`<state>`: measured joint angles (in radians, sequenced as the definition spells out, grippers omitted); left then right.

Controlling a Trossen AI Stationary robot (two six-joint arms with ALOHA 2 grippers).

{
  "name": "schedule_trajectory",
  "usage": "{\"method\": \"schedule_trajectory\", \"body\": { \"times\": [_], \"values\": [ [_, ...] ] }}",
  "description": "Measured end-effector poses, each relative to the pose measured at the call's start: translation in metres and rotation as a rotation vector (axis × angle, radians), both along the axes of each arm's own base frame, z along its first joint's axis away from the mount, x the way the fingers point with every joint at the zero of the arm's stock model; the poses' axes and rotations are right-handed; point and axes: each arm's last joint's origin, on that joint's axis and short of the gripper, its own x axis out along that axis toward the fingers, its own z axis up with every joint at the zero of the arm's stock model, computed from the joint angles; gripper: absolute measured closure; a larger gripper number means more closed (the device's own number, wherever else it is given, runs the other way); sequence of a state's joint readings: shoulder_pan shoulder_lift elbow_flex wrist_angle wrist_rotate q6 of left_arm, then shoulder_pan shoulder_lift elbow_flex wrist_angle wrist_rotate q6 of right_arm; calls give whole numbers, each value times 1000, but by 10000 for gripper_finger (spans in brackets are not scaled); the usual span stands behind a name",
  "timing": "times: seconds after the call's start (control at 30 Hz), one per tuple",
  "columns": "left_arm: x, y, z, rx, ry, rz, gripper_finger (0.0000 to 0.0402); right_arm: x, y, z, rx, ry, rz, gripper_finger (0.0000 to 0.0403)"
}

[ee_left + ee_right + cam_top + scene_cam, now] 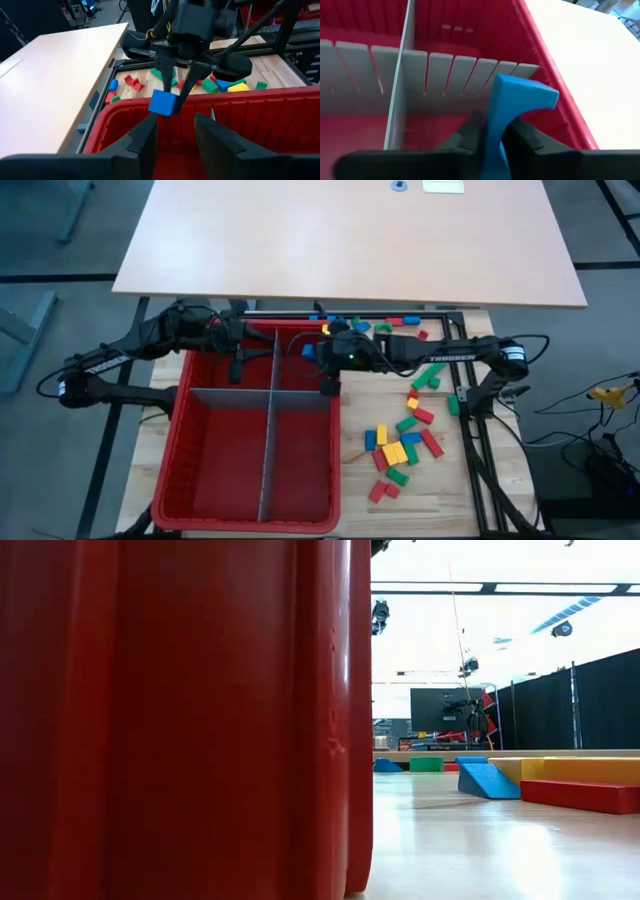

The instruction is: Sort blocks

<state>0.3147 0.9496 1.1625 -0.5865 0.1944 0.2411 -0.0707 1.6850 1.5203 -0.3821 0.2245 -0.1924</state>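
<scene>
Wooden tabletop with a dark frame, big white board beyond it, workshop room behind. Right gripper (330, 385) hangs at the red bin's (255, 522) right wall, over the far right compartment, fingers pinching a blue block (512, 107); the left wrist view shows the same blue block (164, 103) clamped between the tips, above the bin rim. In the right wrist view the block stands on end between the fingers, long axis along them, and looks notched or arch-shaped at its free end. Straight beyond it lies the far right compartment, bounded by grey slotted dividers (402, 75); judged, release should drop it there.

Left gripper (175, 131) waits over the bin's far left compartment, fingers spread and holding nothing, pointed at the right one. Right arm is clearly nearer the loose pile.

Remaining blocks (400, 450): red, green, yellow, blue, scattered on the wood right of the bin, more along the far edge. All are smooth and matte, mostly rectangular, some wedges. Bin is ribbed plastic; its compartments look bare.
</scene>
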Motion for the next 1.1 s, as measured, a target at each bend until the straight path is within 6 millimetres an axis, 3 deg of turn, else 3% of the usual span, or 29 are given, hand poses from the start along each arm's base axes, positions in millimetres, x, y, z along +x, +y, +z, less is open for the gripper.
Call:
{"method": "schedule_trajectory", "body": {
  "times": [0.23, 0.43, 0.73, 1.1],
  "values": [
    [-10, -3, 6, 15, -36, -1, 269, -4, -4, 8, 27, -38, -32, 219],
    [-13, -4, 7, 19, -45, -2, 261, -8, -4, 7, 48, -2, -45, 163],
    [-14, -4, 6, 15, -35, -1, 268, -27, -9, -2, -55, 196, -204, 162],
    [-14, -4, 7, 16, -37, -1, 270, -71, -40, 6, -19, 339, -396, 168]
  ]
}}
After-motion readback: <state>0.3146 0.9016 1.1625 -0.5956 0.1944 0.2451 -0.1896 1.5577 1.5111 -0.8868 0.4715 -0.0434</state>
